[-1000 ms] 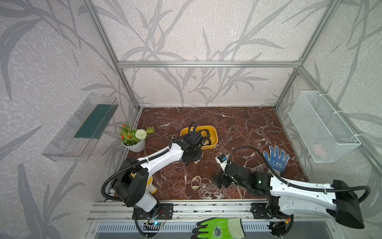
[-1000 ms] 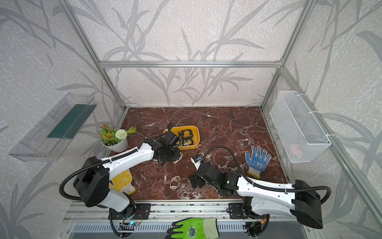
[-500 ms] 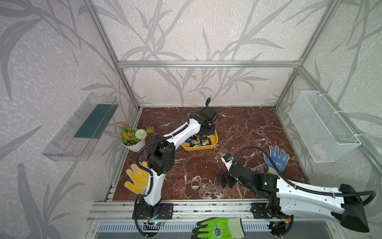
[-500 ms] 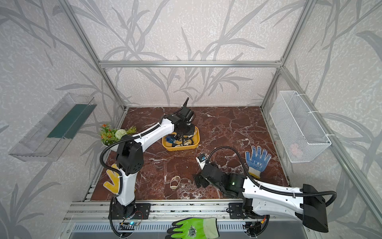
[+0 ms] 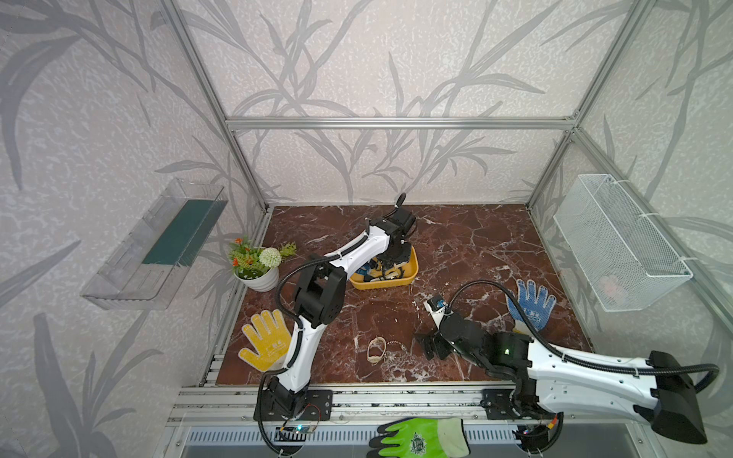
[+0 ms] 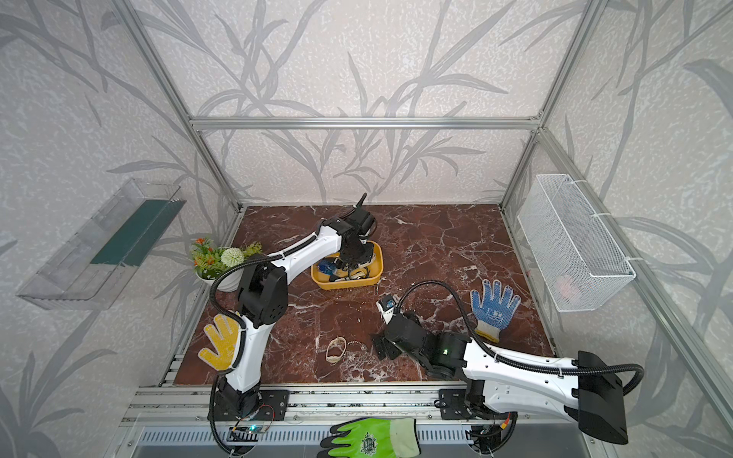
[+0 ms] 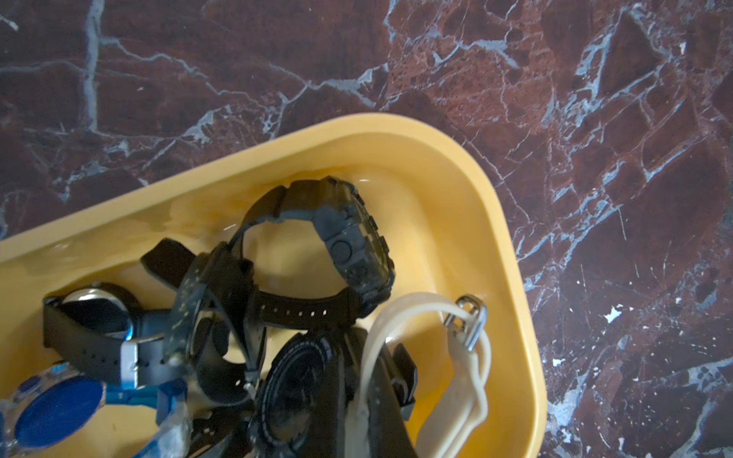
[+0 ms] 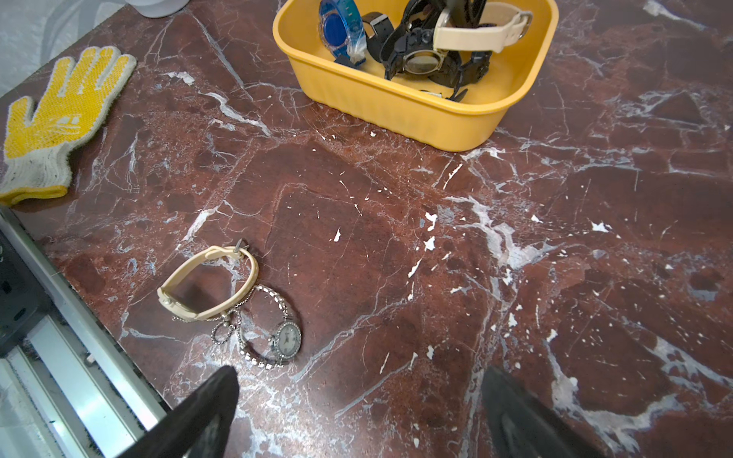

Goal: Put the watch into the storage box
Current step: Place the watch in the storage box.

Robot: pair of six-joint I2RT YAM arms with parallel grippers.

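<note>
The yellow storage box (image 5: 380,283) (image 6: 345,282) (image 8: 396,107) stands mid-table and holds several watches, black ones and a blue one (image 7: 55,408). My left gripper (image 5: 390,263) (image 7: 357,416) reaches down into the box, shut on the strap of a cream watch (image 7: 472,357) (image 8: 468,39). Two more watches lie near the front edge: a cream-strapped watch (image 8: 210,285) (image 5: 376,349) and a silver jewelled watch (image 8: 285,341), touching each other. My right gripper (image 8: 359,374) (image 5: 430,345) hovers low just right of them, open and holding nothing.
A flower pot (image 5: 258,269) stands left of the box. A yellow glove (image 5: 265,341) lies front left and a blue glove (image 5: 531,303) at the right. A green glove (image 5: 420,438) lies off the table in front. A wire basket (image 5: 618,246) and a clear shelf tray (image 5: 154,246) hang on the side walls.
My left arm swung from low beside the box's front-left to reaching over it from behind, uncovering the yellow glove. The right arm shifted slightly right.
</note>
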